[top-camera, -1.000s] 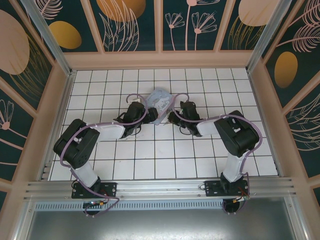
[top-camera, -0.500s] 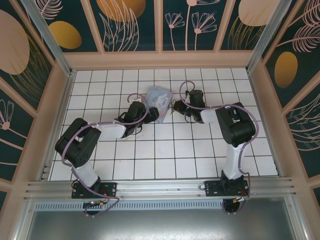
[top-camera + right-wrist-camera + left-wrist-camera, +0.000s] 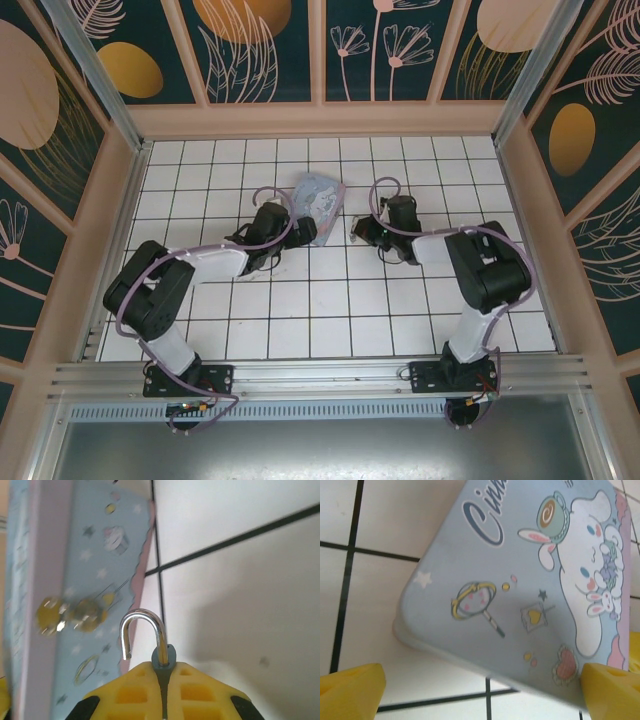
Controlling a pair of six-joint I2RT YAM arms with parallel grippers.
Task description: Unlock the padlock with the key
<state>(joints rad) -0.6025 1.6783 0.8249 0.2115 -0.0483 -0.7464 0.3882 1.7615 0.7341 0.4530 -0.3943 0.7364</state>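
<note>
The padlock (image 3: 163, 656) is pinched edge-on between my right gripper's (image 3: 162, 672) yellow fingers. Its silver shackle (image 3: 145, 630) stands up above the fingertips, with one leg free of the teal-grey body. In the top view, the right gripper (image 3: 362, 232) hovers just right of the pale blue tin box (image 3: 320, 203). My left gripper (image 3: 482, 692) is open, with its yellow fingertips (image 3: 352, 690) wide apart at the near edge of the tin's cartoon lid (image 3: 520, 580) and nothing between them. It sits at the tin's left side (image 3: 288, 232). The key is out of view.
The tin's side wall (image 3: 85, 580) carries a blurred brassy clasp (image 3: 70, 614) close to the left of the shackle. White tiled floor (image 3: 330, 300) spreads in front of both arms. Wooden walls (image 3: 320, 120) enclose the workspace.
My right arm has swung right and away from the tin, taking the padlock with it. The left arm and the tin have barely shifted.
</note>
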